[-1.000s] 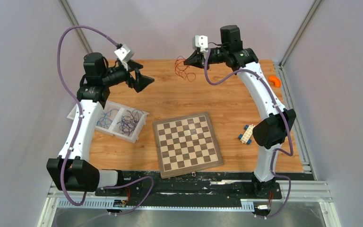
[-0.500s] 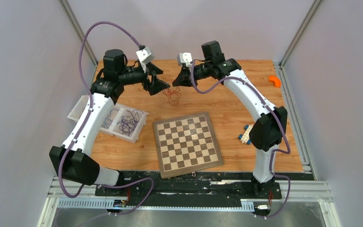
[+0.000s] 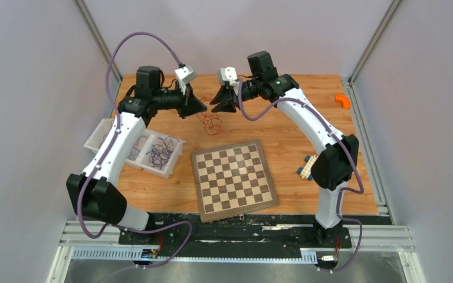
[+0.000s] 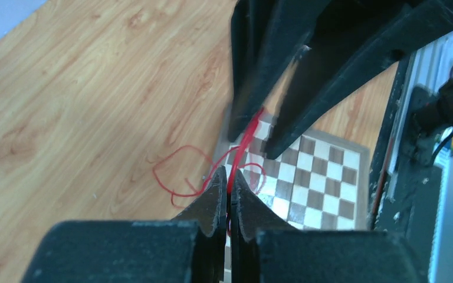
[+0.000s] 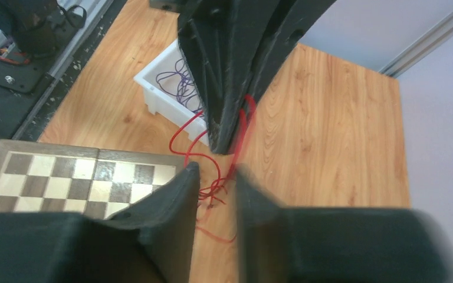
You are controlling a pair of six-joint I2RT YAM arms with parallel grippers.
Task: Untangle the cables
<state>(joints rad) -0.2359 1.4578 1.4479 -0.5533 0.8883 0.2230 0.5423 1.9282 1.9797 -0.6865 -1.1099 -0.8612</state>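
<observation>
A red cable [image 3: 212, 122] hangs in loops over the wooden table at the back centre, between my two grippers, which face each other tip to tip. My left gripper [image 3: 202, 106] is shut on one strand of it; the left wrist view shows the red cable [image 4: 180, 171] running up through the closed left gripper [image 4: 229, 180]. My right gripper [image 3: 215, 106] is open. In its wrist view the red cable [image 5: 212, 191] dangles past the gap of the right gripper [image 5: 217, 177]. Blue cables [image 3: 134, 148] and dark purple cables [image 3: 162, 150] lie in a white tray [image 3: 177, 156].
A chessboard [image 3: 234, 180] lies in front of the grippers, near the middle of the table. A small white and blue block toy [image 3: 308, 167] sits to its right. An orange piece [image 3: 342, 101] lies at the far right edge.
The left arm swung right to meet the right gripper and shut on the red cable. The right gripper carried the cable left and lower, then opened its jaws.
</observation>
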